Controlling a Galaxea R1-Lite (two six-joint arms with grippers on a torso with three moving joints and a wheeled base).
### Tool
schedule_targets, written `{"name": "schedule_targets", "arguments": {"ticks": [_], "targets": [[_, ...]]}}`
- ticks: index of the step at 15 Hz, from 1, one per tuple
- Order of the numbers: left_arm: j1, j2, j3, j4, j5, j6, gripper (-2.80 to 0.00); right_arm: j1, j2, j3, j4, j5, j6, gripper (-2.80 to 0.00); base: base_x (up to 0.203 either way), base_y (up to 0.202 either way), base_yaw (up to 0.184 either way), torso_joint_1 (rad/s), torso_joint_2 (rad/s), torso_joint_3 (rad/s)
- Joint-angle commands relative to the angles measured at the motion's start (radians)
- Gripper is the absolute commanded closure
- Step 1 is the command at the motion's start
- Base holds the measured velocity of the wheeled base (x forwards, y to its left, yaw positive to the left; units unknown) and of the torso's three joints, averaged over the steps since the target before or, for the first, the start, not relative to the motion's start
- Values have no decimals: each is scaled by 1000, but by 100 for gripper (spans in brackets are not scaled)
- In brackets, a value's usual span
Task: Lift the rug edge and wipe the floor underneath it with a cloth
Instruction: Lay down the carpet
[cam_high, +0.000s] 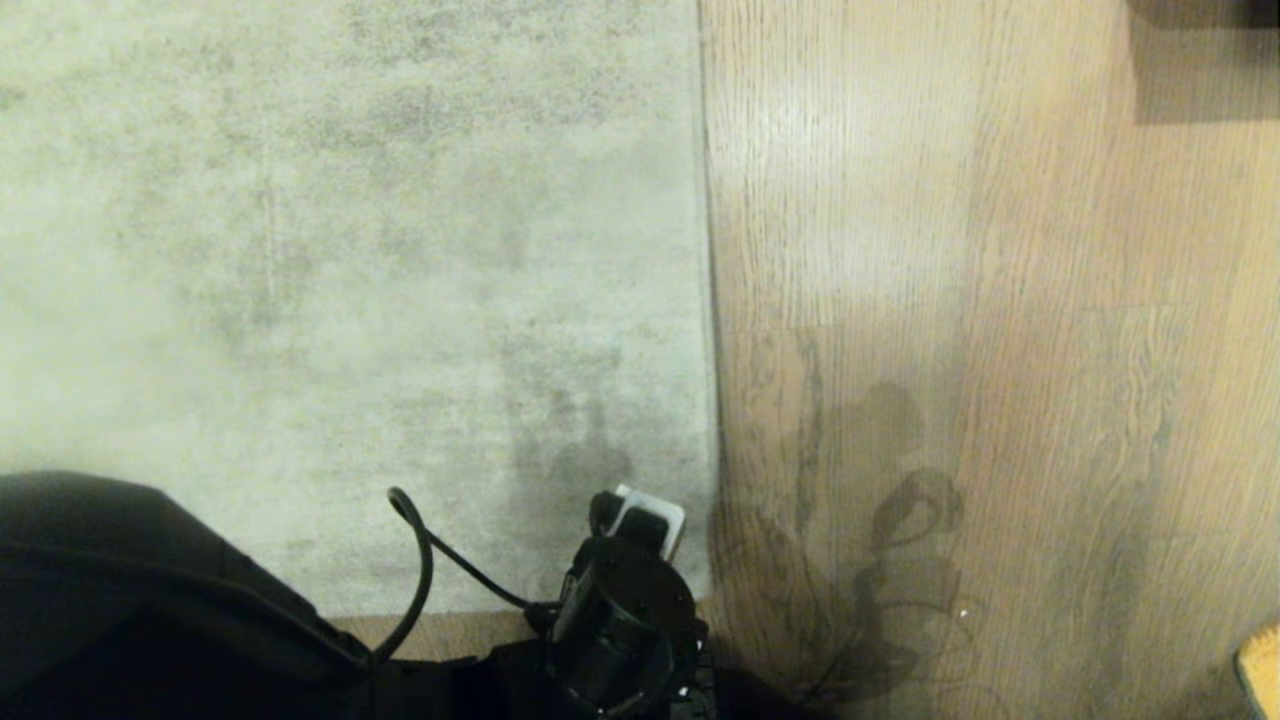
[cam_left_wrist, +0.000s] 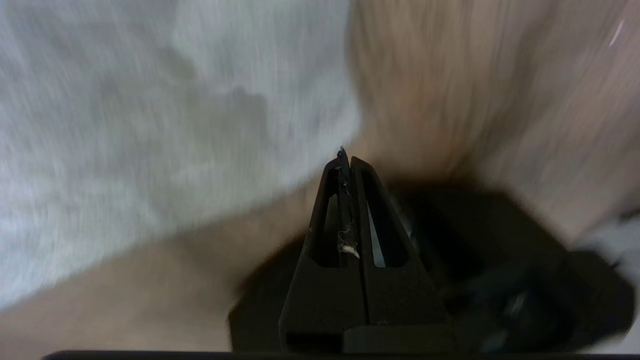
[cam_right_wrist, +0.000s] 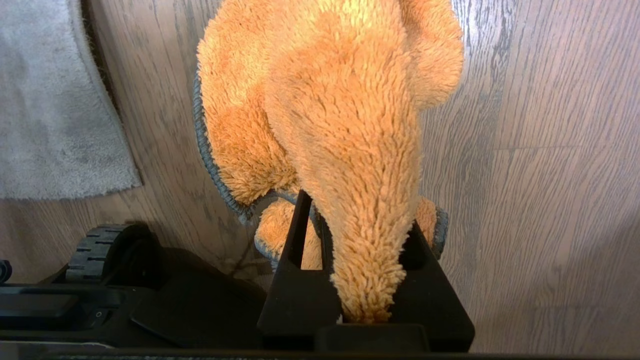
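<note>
The rug edge (cam_high: 706, 300) runs straight up the middle of the head view, with the pale mottled rug lying flat to the left of it and the floor (cam_high: 1000, 350) of wood-grain planks to the right. The rug's square corner sits low in that view, with a narrow strip of floor showing below it.

The left claw (cam_high: 640, 525) hangs over that corner, just inside the border, with a black cable looping off the arm behind it. In the left wrist view the left claw (cam_left_wrist: 346, 157) has its two black fingers pressed together with nothing between them; a small pale wisp of fluff clings to the inner face of one finger. Below its tip lie the blurred rug corner and bare floor.

The right claw (cam_right_wrist: 367, 260) is out of the head view. Its own wrist view shows it pinching the cloth (cam_right_wrist: 330, 110), a fuzzy orange-tan rag with a grey stitched hem that bunches out beyond the fingers above the floor. The rug corner lies off to one side, apart from the cloth, and the robot's dark base (cam_right_wrist: 125, 295) with a ribbed wheel sits near the claw
</note>
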Motion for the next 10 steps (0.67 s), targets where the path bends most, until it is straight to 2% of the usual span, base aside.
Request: {"name": "schedule_targets", "arguments": {"ticks": [1,6,10], "targets": [[-19,9,59,-4,2,0,0,0,1,0,-1,0,-1,0,0,0,0,0,0,0],[-87,93,125,-6,0,-1,0,0,1,0,-1,0,-1,0,0,0,0,0,0,0],[-98,162,124,-4,3,9,0,0,1,0,-1,0,-1,0,0,0,0,0,0,0]]}}
